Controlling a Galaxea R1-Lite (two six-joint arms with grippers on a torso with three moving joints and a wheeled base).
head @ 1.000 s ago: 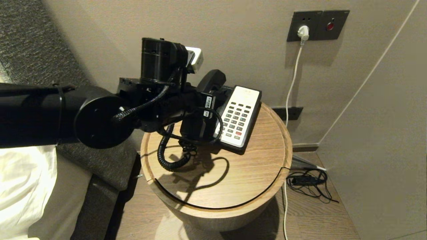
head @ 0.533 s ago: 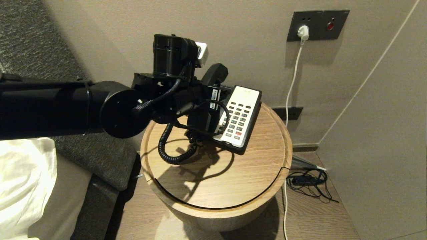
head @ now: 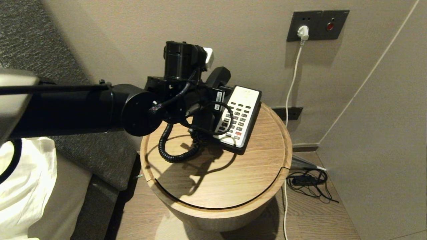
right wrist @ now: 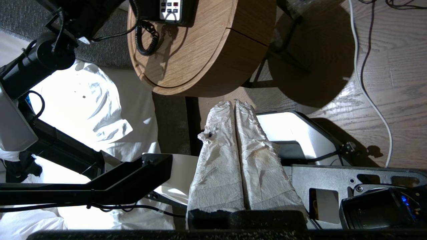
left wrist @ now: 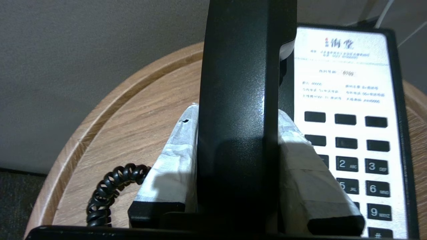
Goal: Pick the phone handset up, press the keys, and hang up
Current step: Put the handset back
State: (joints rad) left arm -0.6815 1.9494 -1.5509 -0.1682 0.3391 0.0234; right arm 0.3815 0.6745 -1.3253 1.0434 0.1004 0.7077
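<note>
The black handset (head: pixel 218 76) is clamped between my left gripper's taped fingers (left wrist: pixel 173 160), and it fills the left wrist view (left wrist: pixel 240 100). My left gripper (left wrist: pixel 237 113) holds it just above the left side of the phone base (head: pixel 241 115), next to the white keypad (left wrist: pixel 347 100). In the head view my left gripper (head: pixel 203 116) is mostly hidden under its own wrist. The coiled cord (head: pixel 166 150) hangs down onto the round wooden table (head: pixel 233 180). My right gripper (right wrist: pixel 233 105) is parked beside the table, shut and empty.
A wall stands close behind the phone, with a socket and white plug (head: pixel 303 32). A white cable runs down to a tangle of black cord on the floor (head: pixel 308 181). A bed with white sheets (head: pixel 23 186) lies left of the table.
My left arm has moved right and toward the wall with the handset, bringing it closer over the phone base. The coiled cord has stayed about where it was.
</note>
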